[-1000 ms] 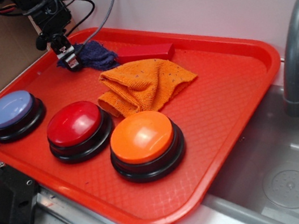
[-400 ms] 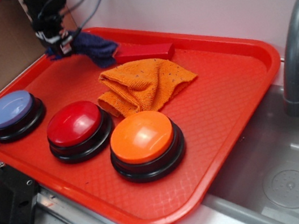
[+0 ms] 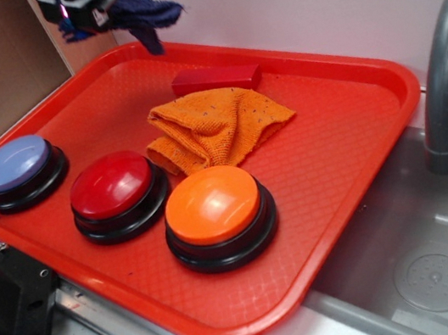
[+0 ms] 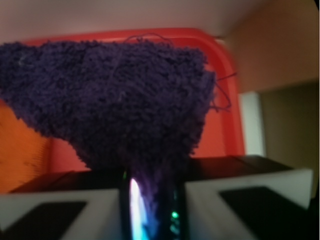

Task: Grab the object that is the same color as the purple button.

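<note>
Exterior and wrist views of a grasp in hand. The gripper (image 3: 86,10) is at the top left of the exterior view, above the far left corner of the tray (image 3: 366,195), and is closed on the purple cloth (image 3: 143,16), which hangs clear of the tray with one corner drooping toward the rim. In the wrist view the cloth (image 4: 110,100) fills most of the frame and narrows to a thin pinch between the fingers (image 4: 250,195), so only a small fold appears to be held. The purple button (image 3: 15,164) sits at the near left of the tray, beside the red button (image 3: 112,184) and the orange button (image 3: 213,204); its pale top matches the cloth in hue only loosely, but no other item is closer. The orange cloth (image 3: 217,126) and red block (image 3: 216,78) lie untouched on the tray, well apart from the gripper. Judged from these views, the grasp is essentially made. The main risk is slippage: a fuzzy knit held by a narrow fold could slide out under a quick move. The drooping corner could also catch on the tray rim, if the arm travels low.
</note>
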Controlling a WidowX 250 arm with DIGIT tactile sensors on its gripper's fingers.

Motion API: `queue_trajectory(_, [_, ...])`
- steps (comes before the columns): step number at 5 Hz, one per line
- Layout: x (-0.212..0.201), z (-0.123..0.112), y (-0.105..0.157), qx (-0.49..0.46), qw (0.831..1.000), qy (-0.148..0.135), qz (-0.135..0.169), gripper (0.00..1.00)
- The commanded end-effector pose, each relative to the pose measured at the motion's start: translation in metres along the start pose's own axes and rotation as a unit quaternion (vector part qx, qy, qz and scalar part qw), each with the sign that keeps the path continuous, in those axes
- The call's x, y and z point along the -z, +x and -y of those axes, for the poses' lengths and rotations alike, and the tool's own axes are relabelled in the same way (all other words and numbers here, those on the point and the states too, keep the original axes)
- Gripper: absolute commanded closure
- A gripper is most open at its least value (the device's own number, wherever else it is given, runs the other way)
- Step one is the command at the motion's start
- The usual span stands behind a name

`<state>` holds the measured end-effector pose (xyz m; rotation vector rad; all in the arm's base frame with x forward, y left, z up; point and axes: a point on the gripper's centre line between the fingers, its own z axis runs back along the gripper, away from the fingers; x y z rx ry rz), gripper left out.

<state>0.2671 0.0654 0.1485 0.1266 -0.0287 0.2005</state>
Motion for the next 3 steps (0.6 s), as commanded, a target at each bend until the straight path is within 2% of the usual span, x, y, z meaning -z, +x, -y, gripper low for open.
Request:
queue_trajectory(1, [-0.082,0.031,-0.008,-0.034,0.995,-0.082,0.041,1.00])
queue_trajectory(2, [-0.109,0.040,-0.027,-0.018,0.993,-0.102,0.062,1.00])
queue_trajectory(3, [-0.107,0.040,-0.028,-0.004,0.994,-0.098,0.045,1.00])
